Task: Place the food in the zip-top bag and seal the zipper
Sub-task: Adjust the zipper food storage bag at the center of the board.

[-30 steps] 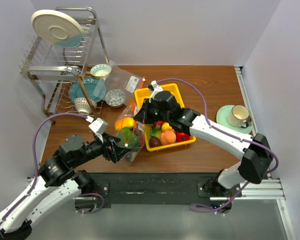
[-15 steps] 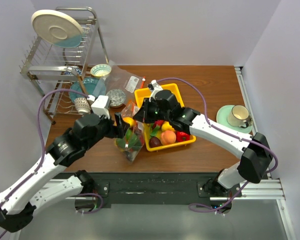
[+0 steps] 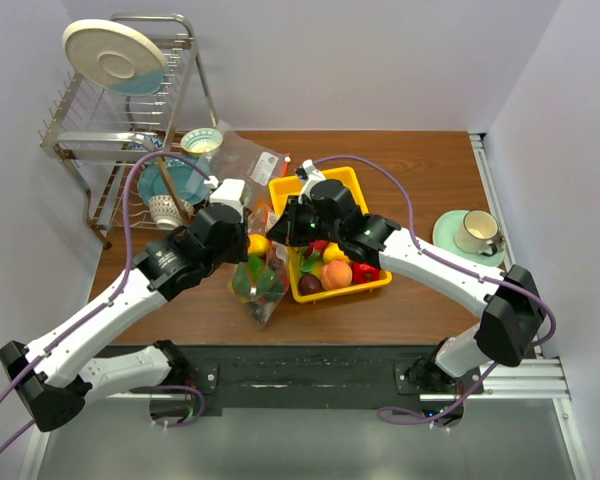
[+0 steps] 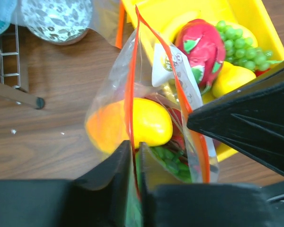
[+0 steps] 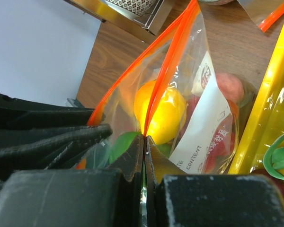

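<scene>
The zip-top bag (image 3: pixel 261 280) stands upright just left of the yellow tray (image 3: pixel 352 183), mouth up. It holds food: a yellow fruit (image 4: pixel 149 120), an orange piece, green pepper (image 4: pixel 173 161) and red pieces. My left gripper (image 4: pixel 135 146) is closing on the near left strip of the zipper (image 4: pixel 128 94). My right gripper (image 5: pixel 145 138) is shut on the zipper (image 5: pixel 173 56) at the tray side. The bag's mouth gapes between the two strips. A dragon fruit (image 4: pixel 203 47), grapes (image 4: pixel 239 40) and a peach lie in the tray.
A dish rack (image 3: pixel 120 130) with a plate and bowls stands at the back left. A flatter clear bag (image 3: pixel 250 160) lies left of the tray's back end. A patterned bowl (image 4: pixel 57 19) sits close to the bag. A cup on a saucer (image 3: pixel 470 233) stands at the right.
My left arm moved level and turned near the bag, and its jaws nearly closed on the left zipper strip. The right gripper kept its hold and place.
</scene>
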